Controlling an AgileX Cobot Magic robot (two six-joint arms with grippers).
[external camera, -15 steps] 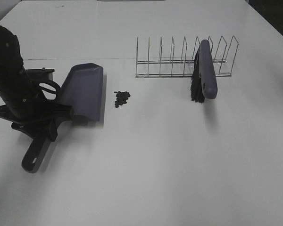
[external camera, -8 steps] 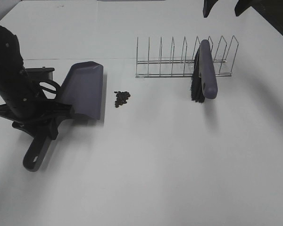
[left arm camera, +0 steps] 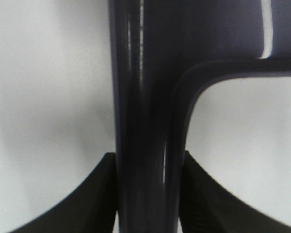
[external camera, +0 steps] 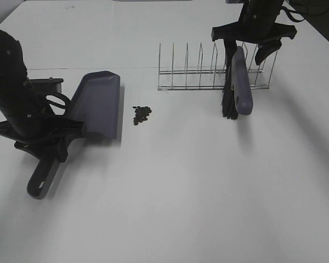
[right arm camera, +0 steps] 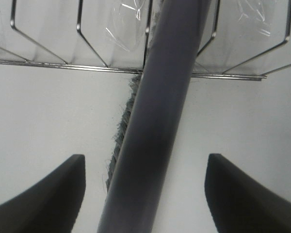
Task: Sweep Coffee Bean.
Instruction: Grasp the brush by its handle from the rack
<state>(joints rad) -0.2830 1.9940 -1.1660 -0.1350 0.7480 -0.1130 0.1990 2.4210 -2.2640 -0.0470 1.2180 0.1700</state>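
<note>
A single cluster of roughly twenty coffee bean (external camera: 142,114) pieces lies on the white worktop (external camera: 181,192), just beside the lip of the one dustpan (external camera: 98,104). The left hand (left arm camera: 146,194) is clamped tight on the dustpan's handle. One brush (external camera: 238,82) leans in one wire rack (external camera: 192,82). The right hand (right arm camera: 145,165) straddles the brush handle, its two fingers spread wide and clear of it.

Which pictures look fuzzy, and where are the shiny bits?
Left wrist view: the dustpan handle looks soft, with bright glare streaks. Right wrist view: the brush handle is blurred, the wire rack sharper. Exterior high view: sharpest, with soft shadows by the dustpan.
</note>
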